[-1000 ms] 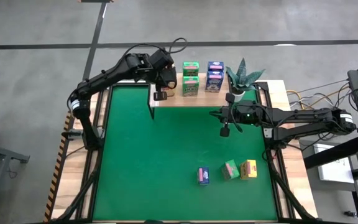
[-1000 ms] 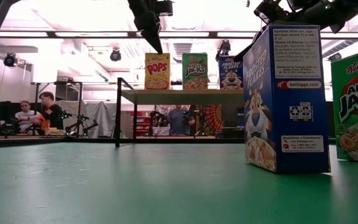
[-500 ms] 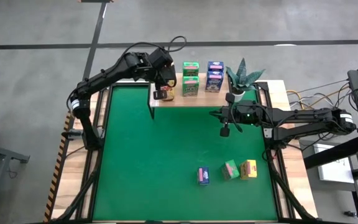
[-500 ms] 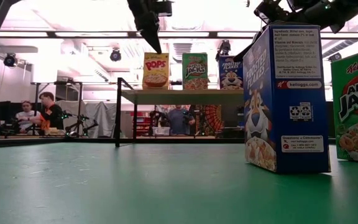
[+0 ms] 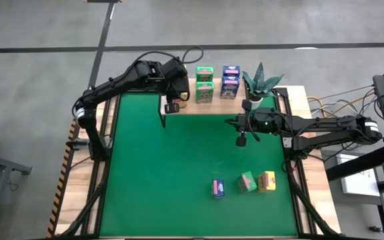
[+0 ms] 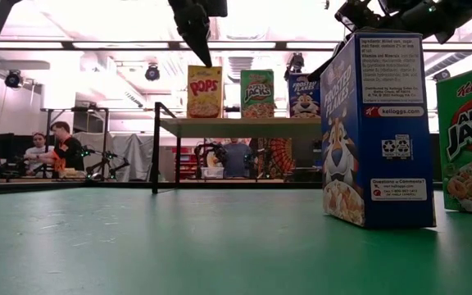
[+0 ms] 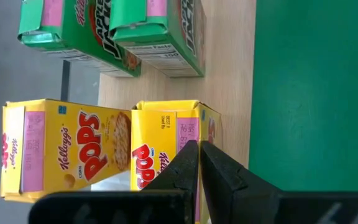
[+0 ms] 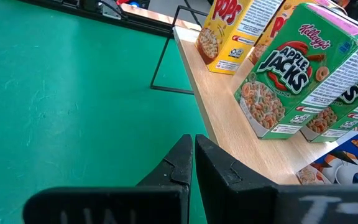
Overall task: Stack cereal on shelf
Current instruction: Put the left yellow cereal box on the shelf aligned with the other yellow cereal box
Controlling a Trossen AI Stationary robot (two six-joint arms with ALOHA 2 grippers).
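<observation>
The shelf [image 5: 225,105] stands at the table's far edge and carries two yellow boxes [image 7: 67,149], green boxes [image 5: 205,84] and blue boxes [image 5: 230,81], all upright on its plank. My left gripper [image 5: 172,107] is shut and hangs over the shelf's left end, its tips above the nearer yellow box [image 7: 166,134]. My right gripper [image 5: 241,140] is shut and hovers over the green mat just in front of the shelf, touching nothing. One blue box [image 5: 218,188], one green box [image 5: 247,181] and one yellow box [image 5: 266,181] stand on the mat near the near right. My left gripper's shut fingertips [image 7: 194,152] point down at the top face [image 7: 185,127] of the nearer yellow box, at its edge toward the mat. I cannot tell whether they touch it. The box stands upright on the shelf.
A potted spiky plant [image 5: 262,81] stands at the shelf's right end. The shelf's black legs [image 5: 163,113] drop to the mat at its left end. The green mat [image 5: 179,173] between the shelf and the three loose boxes is open. People sit in the room behind the table [image 6: 56,147].
My left gripper has stayed shut and drawn a little toward the table's near edge, over the shelf's left end. The yellow box below it shows slightly larger and farther left in the low view.
</observation>
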